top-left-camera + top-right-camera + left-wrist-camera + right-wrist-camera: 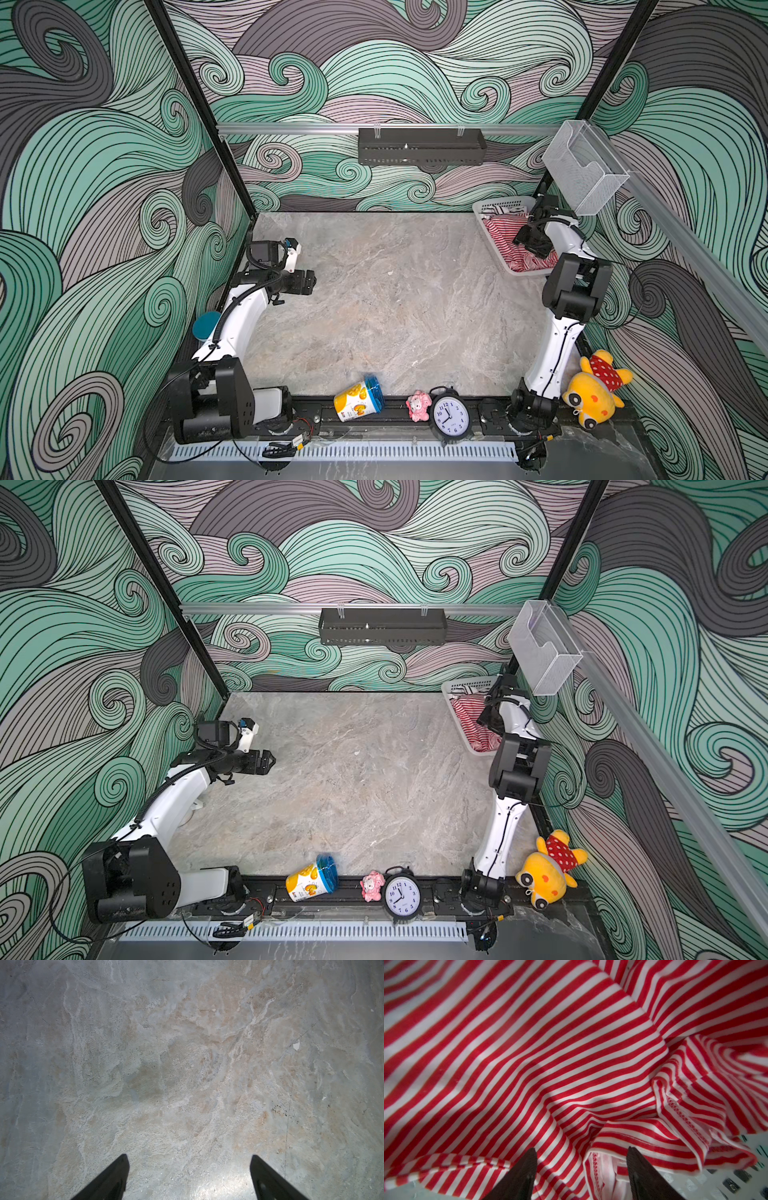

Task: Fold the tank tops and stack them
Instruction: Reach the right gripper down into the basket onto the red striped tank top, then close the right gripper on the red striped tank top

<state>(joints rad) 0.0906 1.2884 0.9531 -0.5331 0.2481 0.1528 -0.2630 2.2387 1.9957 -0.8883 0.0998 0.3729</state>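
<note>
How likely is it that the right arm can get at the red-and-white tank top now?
Likely yes: the right gripper hangs over the basket, jaws apart, close above the red-and-white tank top, and nothing covers the cloth there.

Robot lab test cell: aluminium-profile frame (291, 129), swirl-printed backdrop walls (83, 187), stone-look tabletop (395, 291), mounting rail (392, 416), cable duct (374, 451).

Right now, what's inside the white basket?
A crumpled red-and-white striped top lies in the basket; black-and-white striped cloth shows at its far end. Anything beneath is covered.
</note>
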